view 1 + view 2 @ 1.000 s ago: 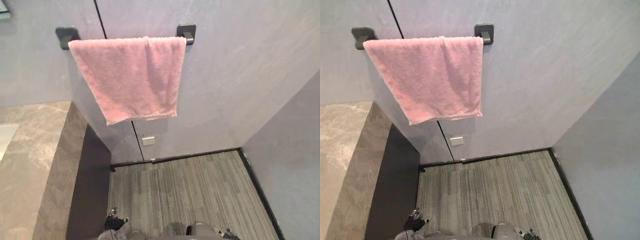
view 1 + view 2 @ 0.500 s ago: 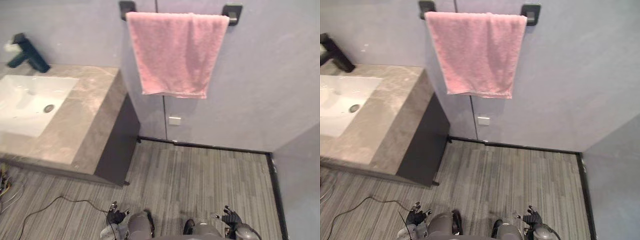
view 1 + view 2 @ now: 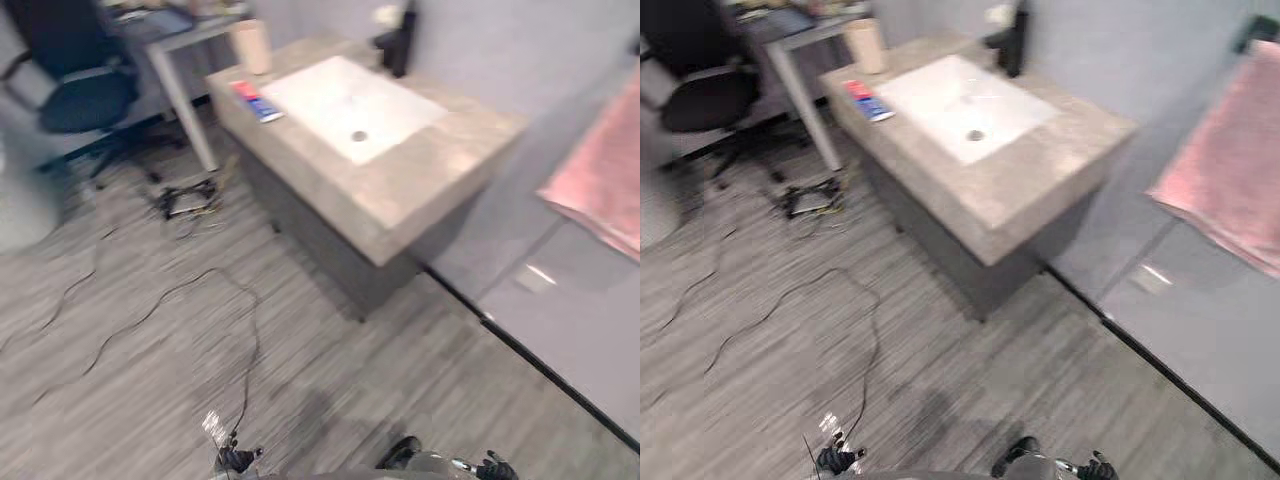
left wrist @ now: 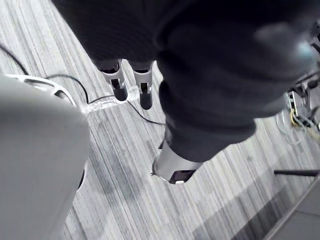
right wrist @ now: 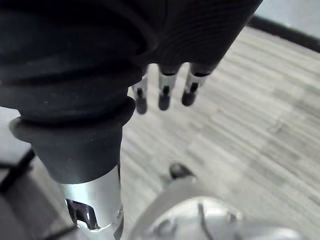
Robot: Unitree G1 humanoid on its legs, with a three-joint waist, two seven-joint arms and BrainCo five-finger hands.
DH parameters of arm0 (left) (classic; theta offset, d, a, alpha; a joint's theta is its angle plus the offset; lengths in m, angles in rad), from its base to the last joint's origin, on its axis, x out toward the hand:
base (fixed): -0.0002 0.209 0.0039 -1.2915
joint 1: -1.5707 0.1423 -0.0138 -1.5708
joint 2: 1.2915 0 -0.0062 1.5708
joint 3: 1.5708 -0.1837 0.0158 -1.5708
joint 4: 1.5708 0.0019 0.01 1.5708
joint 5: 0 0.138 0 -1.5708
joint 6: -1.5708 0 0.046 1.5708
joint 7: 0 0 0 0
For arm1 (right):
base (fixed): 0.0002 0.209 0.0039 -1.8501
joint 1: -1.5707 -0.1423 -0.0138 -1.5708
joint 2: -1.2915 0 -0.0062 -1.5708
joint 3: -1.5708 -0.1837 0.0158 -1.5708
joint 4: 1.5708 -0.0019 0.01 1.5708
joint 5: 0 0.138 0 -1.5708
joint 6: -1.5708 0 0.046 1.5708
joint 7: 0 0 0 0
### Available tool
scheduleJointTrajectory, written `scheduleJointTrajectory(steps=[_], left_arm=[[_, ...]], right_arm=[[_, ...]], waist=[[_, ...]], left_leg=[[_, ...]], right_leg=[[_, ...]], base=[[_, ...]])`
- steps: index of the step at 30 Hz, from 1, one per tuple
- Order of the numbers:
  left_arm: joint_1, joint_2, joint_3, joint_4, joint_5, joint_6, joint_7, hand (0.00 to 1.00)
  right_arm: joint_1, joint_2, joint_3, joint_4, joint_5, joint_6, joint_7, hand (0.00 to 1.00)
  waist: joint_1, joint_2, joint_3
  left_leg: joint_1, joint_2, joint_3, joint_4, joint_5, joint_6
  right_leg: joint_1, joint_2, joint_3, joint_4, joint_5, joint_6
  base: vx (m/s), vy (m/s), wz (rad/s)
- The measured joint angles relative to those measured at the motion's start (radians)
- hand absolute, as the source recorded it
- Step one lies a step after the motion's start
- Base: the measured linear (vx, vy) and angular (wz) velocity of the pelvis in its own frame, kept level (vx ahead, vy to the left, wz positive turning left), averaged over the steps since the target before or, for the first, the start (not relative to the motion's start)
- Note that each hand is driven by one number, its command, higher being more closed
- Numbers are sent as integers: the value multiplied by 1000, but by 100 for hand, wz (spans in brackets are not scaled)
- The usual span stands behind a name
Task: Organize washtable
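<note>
Hanging at bottom edge, our left hand [image 3: 232, 460] and right hand [image 3: 493, 468]: fingers [image 5: 164, 95] straight, holding nothing. Washtable [image 3: 440, 190] upper centre, well apart from hands; tube [image 3: 256, 101], cup [image 3: 252, 45] at its upper-left end. We risk snagging cable tangle [image 3: 185, 197] on approach, or knocking cup off.

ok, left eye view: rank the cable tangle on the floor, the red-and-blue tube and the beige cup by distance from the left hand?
From the left hand, at the view's bottom edge:
1. Cable tangle, on the floor left of the washtable.
2. Red-and-blue tube, lying flat at the counter's left end.
3. Beige cup, standing at the corner beyond the tube.
</note>
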Motion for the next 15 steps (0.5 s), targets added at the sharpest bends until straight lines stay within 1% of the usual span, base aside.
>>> scheduleJointTrajectory(steps=[1, 2, 3, 4, 5, 6, 7, 8, 9, 10, 11, 12, 13, 14, 15], left_arm=[[2, 2, -3, 0, 9, 0, 1, 0], [4, 10, -8, 0, 12, 0, 1, 0], [4, 26, -26, -2, 17, -1, 2, 0], [9, 49, -50, 1, 54, -7, 1, 0], [13, 58, -68, 4, 71, -11, 2, 0], [20, 65, -94, 6, 95, -23, 3, 0], [24, 79, -124, 7, 108, -31, 4, 0], [23, 85, -130, 15, 119, -36, 5, 0], [9, 99, -128, 37, 129, -42, 10, 0], [2, 105, -127, 54, 131, -41, 13, 0], [2, 117, -121, 80, 145, -38, 20, 0], [11, 114, -100, 80, 161, -37, 19, 0], [12, 104, -96, 78, 166, -36, 19, 0], [22, 87, -70, 79, 166, -26, 22, 0], [22, 87, -57, 80, 168, -16, 21, 0]], right_arm=[[-4, 2, -1, 1, 0, 1, -3, 0], [-7, 4, 0, 0, 0, 1, -13, 0], [-9, 21, 1, -2, 0, 2, -19, 0], [-3, 33, 7, -4, 11, 1, -25, 0], [1, 34, 9, -6, 15, 1, -28, 0], [15, 35, 26, -16, 33, 0, -34, 0], [26, 49, 41, -30, 49, -2, -33, 0], [32, 63, 49, -37, 58, -4, -33, 0], [41, 83, 59, -47, 79, -11, -29, 0], [40, 91, 59, -47, 87, -11, -30, 0], [44, 107, 56, -42, 117, -10, -31, 0], [62, 109, 56, -55, 138, -17, -31, 0], [72, 111, 58, -82, 146, -19, -31, 0], [84, 108, 58, -105, 156, -18, -31, 0], [86, 110, 74, -111, 158, -16, -29, 0]], waist=[[0, 6, 0], [0, 5, 0], [12, -5, 7], [7, -30, 1], [-1, -24, 4], [-4, -26, 2], [-12, -8, 11], [-12, -12, 11], [-12, -32, 20], [-8, -43, 30], [-7, -72, 42], [-25, -70, 52], [-34, -65, 55], [-29, -51, 65], [-27, -53, 65]], left_leg=[[2, -16, 3, -19, -26, -5], [2, -41, -6, -39, -62, 12], [-6, -93, -33, -44, -69, 24], [-7, -140, -81, -34, -75, 44], [-7, -156, -111, -25, -84, 64], [-6, -179, -162, -7, -103, 95], [-10, -187, -218, 18, -116, 115], [-22, -188, -248, 32, -125, 122], [-37, -195, -299, 58, -145, 140], [-40, -213, -318, 70, -152, 145], [-58, -232, -341, 120, -168, 142], [-77, -239, -295, 215, -198, 178], [-73, -237, -296, 226, -218, 188], [-51, -221, -314, 234, -257, 181], [-38, -209, -325, 235, -269, 171]], right_leg=[[9, -12, -17, -1, 14, 9], [20, -39, -38, 5, 31, 29], [31, -99, -32, 20, 54, 18], [57, -148, 15, 47, 75, -6], [69, -165, 56, 64, 85, -20], [65, -193, 214, 126, 114, -67], [31, -163, 455, 193, 83, -84], [20, -110, 585, 218, 15, -65], [10, 16, 798, 259, -133, -46], [17, 52, 846, 271, -199, -93], [54, 46, 889, 287, -189, -100], [27, 30, 908, 413, -170, -122], [-12, 25, 922, 498, -145, -128], [-61, 48, 945, 579, -248, -20], [-108, 124, 940, 566, -312, 11]], base=[[-130, 499, 99], [-82, 380, 79], [-100, 513, 105], [-63, 385, 106], [-47, 429, 129], [2, 284, 135], [20, 235, 134], [3, 114, 134], [28, 6, 104], [2, 27, 112], [8, 89, 113], [-3, 163, 112], [28, 82, 93], [25, -43, 42], [10, -127, 25]])
